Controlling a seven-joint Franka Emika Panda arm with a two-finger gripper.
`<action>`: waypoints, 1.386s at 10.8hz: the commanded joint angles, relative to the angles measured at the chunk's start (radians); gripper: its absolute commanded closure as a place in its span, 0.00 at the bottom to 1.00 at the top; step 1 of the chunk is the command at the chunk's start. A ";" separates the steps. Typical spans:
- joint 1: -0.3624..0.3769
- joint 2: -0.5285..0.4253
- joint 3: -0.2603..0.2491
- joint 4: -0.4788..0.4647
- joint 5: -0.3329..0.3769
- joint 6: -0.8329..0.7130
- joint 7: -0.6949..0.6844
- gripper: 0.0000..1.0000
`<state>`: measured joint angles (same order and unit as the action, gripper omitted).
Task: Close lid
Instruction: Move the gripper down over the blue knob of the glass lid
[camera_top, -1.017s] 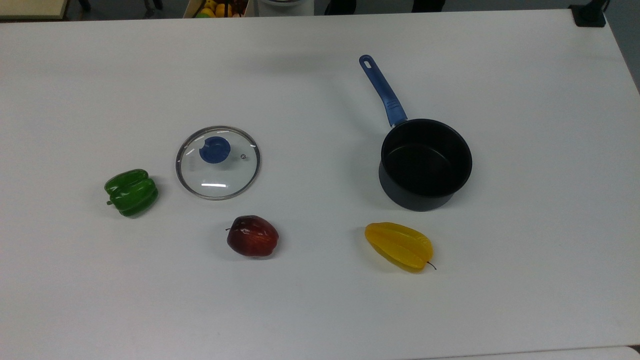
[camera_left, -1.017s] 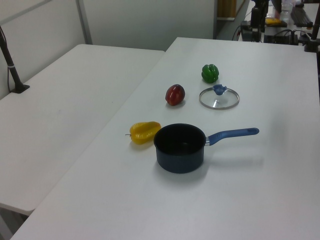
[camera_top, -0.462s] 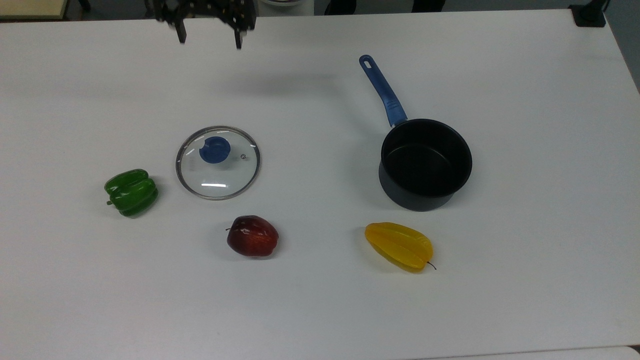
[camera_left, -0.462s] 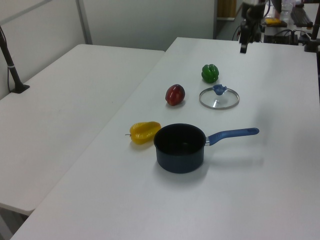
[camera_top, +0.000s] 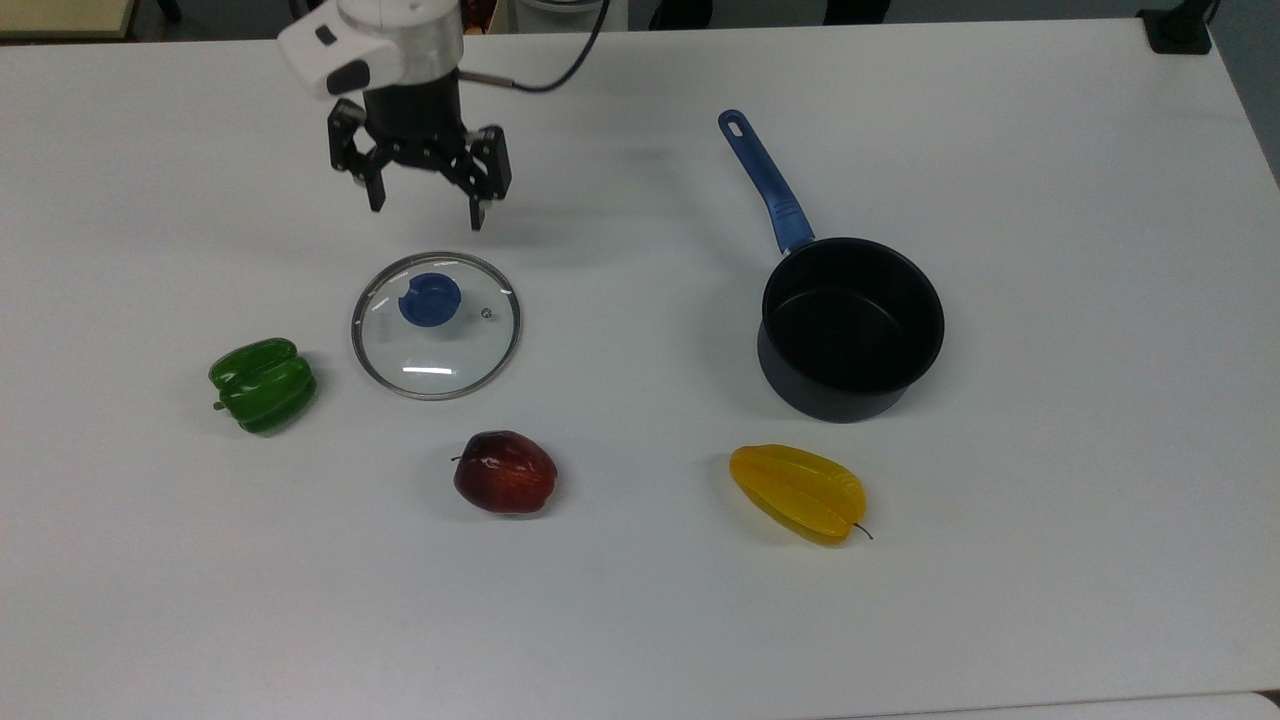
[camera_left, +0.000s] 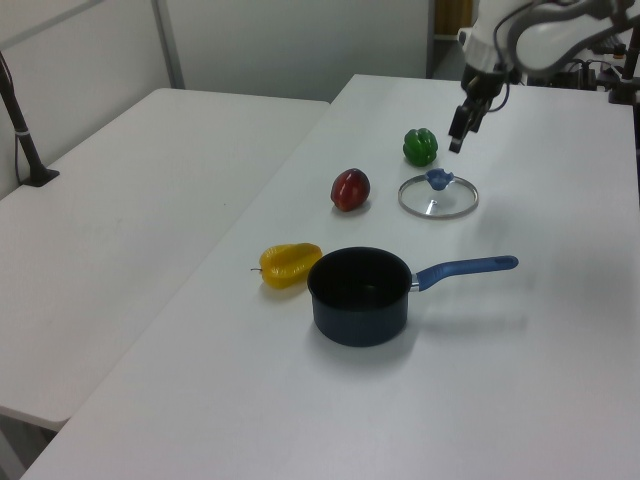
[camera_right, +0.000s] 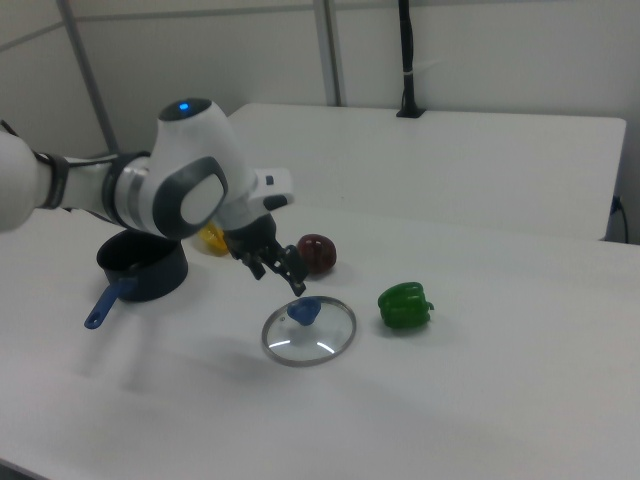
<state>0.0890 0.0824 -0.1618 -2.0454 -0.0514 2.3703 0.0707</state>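
We see the round clear glass lid with a metal rim and blue central knob (camera_top: 436, 325) lying flat on the white desk (camera_top: 640, 620), left of centre in the top view, knob upward. We judge it stiff, fairly heavy for its size, breakable if dropped, and slick across the glass and rim, so the knob looks like the only sound place to take hold; a pinch on the rim would likely slip. The black two-finger gripper (camera_top: 424, 208) hangs above the desk just beyond the lid's upper edge in the top view, its fingers (camera_top: 478, 212) spread wide and holding nothing, not yet over the knob. The dark saucepan with a long blue handle (camera_top: 850, 325) stands open and empty, well apart to the top view's right, its handle pointing toward the upper middle of the frame. Between lid and saucepan the desk is bare, so we expect a clean carry. The green bell pepper (camera_top: 263, 384) sits near the lid on the top view's left, the red apple (camera_top: 505, 472) lies below the lid, and the yellow starfruit (camera_top: 797, 492) lies just below the saucepan; none seems to block the path, though the lid should be lowered level onto the rim.
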 joint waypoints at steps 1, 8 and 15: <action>-0.006 0.095 -0.004 -0.006 0.016 0.170 0.064 0.00; -0.005 0.169 -0.002 -0.001 0.002 0.238 0.219 0.00; -0.006 0.200 -0.001 0.004 0.002 0.276 0.260 0.14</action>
<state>0.0810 0.2793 -0.1606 -2.0454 -0.0506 2.6210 0.2850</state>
